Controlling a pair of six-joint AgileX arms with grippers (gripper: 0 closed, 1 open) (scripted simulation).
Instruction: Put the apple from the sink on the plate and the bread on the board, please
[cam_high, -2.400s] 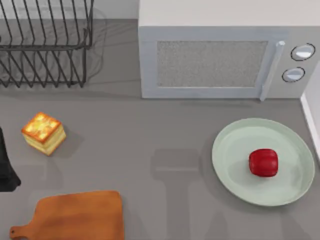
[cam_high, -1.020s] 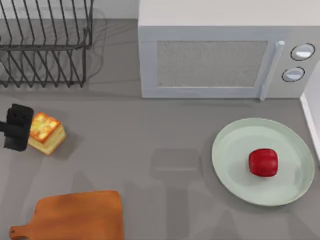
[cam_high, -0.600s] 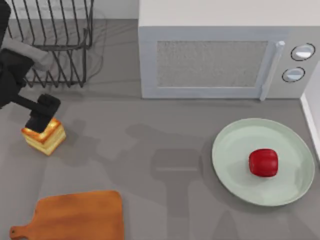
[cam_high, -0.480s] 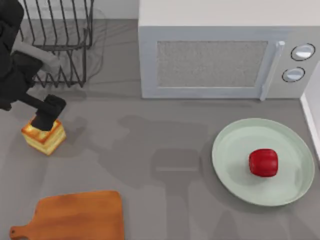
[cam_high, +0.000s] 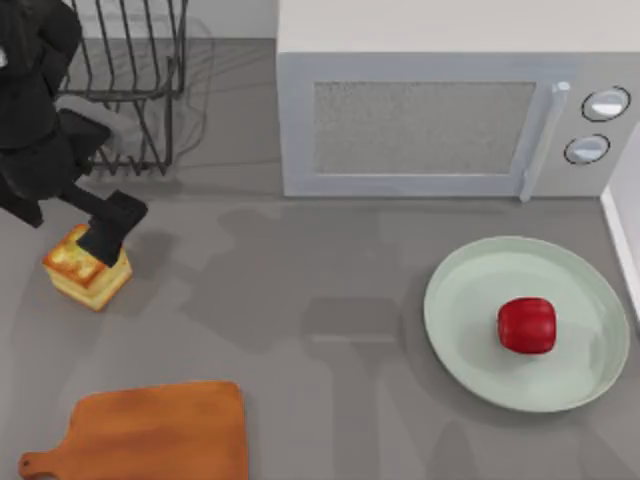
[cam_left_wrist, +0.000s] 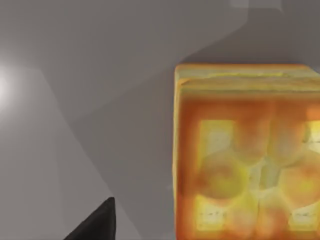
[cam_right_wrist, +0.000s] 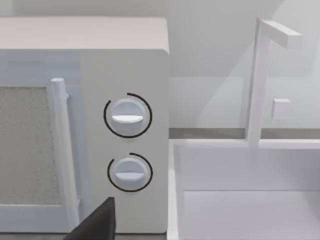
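Now left gripper (cam_high: 103, 240) over bread (cam_high: 82, 270), fingers' state unclear, apple (cam_high: 527, 325) on plate (cam_high: 465, 340)

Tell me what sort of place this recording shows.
Probably a simulated kitchen counter: a microwave stands at the back, a wire dish rack beside it, and a sink with faucet sits past the microwave.

Left arm reaching in from the upper left edge of the top view, angled down and rightward; the left gripper (cam_high: 108, 234) pointing downward over the left side of the desk. One dark fingertip (cam_left_wrist: 95, 222) visible in the left wrist view.
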